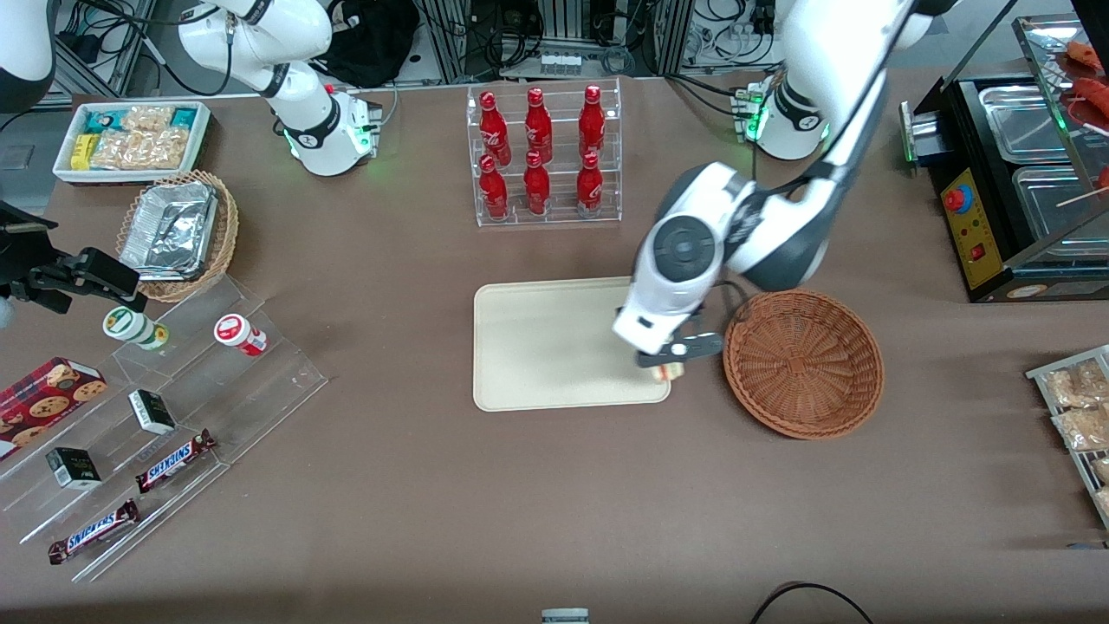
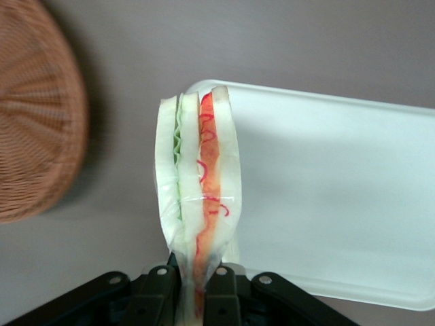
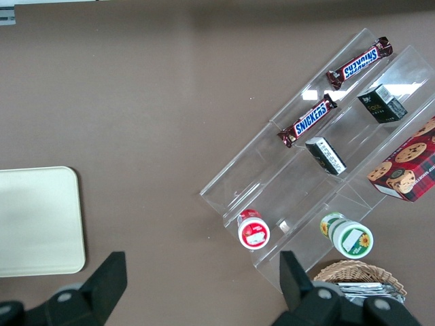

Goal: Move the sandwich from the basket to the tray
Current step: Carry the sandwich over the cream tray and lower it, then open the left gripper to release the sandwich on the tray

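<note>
The jaws are clenched on the narrow end of the sandwich [image 2: 197, 197], and the gripper [image 2: 192, 285] holds it clear of the table with its wider end pointing away from the black fingers [image 2: 221, 292]. The cut side faces the wrist camera, showing white bread slices with a green layer on one side and an orange layer with red streaks on the other, all under a clear wrap. From the front, the gripper [image 1: 665, 362] hangs over the corner of the tray [image 1: 537, 347] that lies nearest the basket [image 1: 804, 364], and the sandwich [image 1: 668, 373] shows just below it at the tray's rim, between tray and basket. The wrist view agrees: the rounded tray [image 2: 340, 197] corner sits directly under the sandwich, with bare brown table [image 2: 122, 258] beside it and the woven basket [image 2: 37, 109] edge a little apart. The basket holds nothing that can be seen, and no part of the tray not hidden by the arm has anything lying on it. Farther from the front camera than the tray stands a clear rack of red bottles [image 1: 541, 152].
</note>
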